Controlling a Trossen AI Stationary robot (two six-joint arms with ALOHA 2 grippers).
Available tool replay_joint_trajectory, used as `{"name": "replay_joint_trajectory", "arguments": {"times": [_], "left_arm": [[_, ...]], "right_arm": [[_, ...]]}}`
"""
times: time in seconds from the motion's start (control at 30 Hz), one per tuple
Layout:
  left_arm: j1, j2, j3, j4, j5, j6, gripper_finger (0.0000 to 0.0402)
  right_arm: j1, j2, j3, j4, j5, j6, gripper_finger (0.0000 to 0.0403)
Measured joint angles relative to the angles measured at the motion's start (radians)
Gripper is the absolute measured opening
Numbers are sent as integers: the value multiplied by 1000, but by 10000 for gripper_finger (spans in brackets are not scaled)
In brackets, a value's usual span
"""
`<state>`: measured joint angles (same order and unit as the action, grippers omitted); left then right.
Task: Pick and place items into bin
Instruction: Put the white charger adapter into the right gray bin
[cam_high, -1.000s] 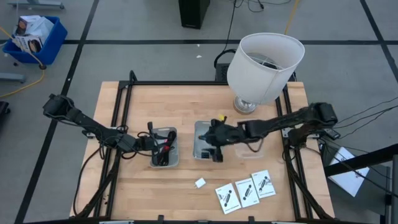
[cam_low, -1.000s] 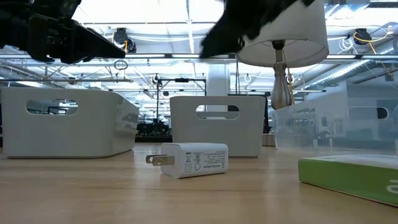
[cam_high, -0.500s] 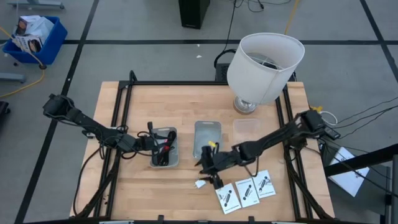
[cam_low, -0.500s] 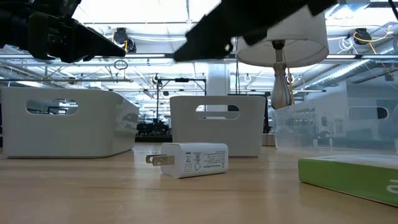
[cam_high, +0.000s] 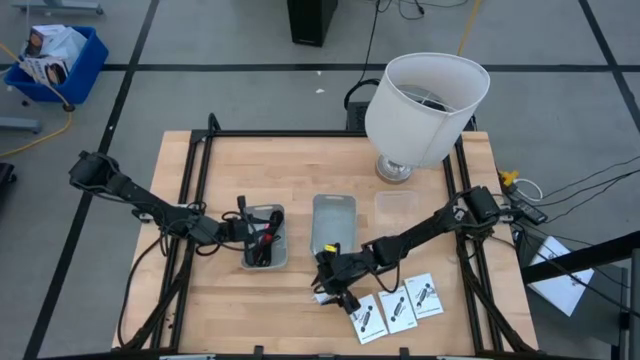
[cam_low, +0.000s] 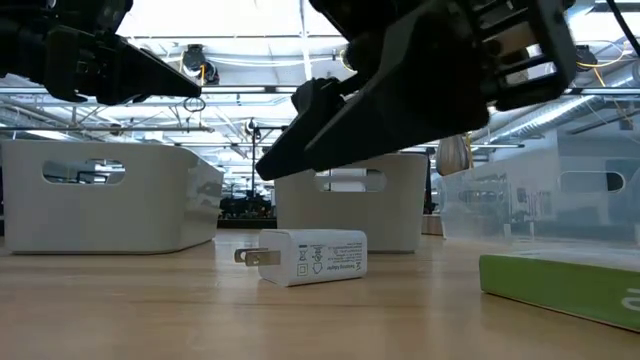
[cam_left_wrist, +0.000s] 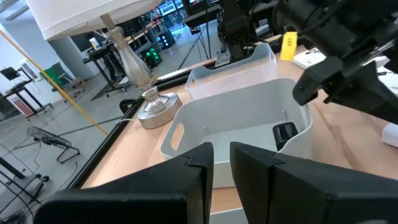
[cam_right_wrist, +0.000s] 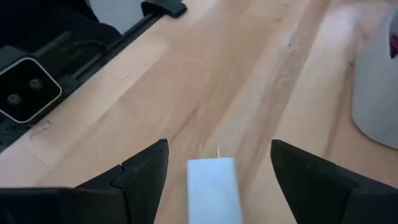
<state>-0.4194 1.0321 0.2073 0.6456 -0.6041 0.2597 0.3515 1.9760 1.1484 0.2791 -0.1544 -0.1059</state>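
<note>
A tiny white block (cam_high: 322, 295) lies on the wood near the table's near edge; the low view shows it on its side (cam_low: 310, 257), prongs to the left. My right gripper (cam_high: 330, 285) hangs open just above it (cam_low: 275, 165), one finger on either side of the block (cam_right_wrist: 211, 183) without touching. Three white cards (cam_high: 397, 308) lie flat to the block's right. The dark red and black-and-red cables (cam_high: 262, 238) lie in the left bin (cam_high: 283, 212). The middle bin (cam_high: 333, 205) is empty. My left gripper (cam_high: 237, 228) waits slightly open above the left bin.
A big white lampshade on a metal foot (cam_high: 425, 105) stands at the far right. A clear container (cam_high: 398, 205) sits right of the middle bin. Black frame rails (cam_high: 195, 190) run along the table's sides. Bare wood lies along the near edge, left of the block.
My right gripper has swung from over the middle bin toward the table's near edge and come down, and now hangs open just above the white block. The block, the cards and the bins have stayed where they were.
</note>
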Motion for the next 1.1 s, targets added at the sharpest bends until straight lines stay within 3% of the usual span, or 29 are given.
{"name": "replay_joint_trajectory", "arguments": {"times": [0.57, 0.83, 1.1], "left_arm": [[0, 0, 0, 0, 0, 1, 63], [0, 0, 0, 0, 0, -1, 63], [0, 0, 0, 1, 0, 1, 63]], "right_arm": [[11, -6, -2, -13, -28, -5, 249], [11, -30, -3, -28, 5, -8, 249], [65, -30, -3, -53, 104, -9, 249]]}}
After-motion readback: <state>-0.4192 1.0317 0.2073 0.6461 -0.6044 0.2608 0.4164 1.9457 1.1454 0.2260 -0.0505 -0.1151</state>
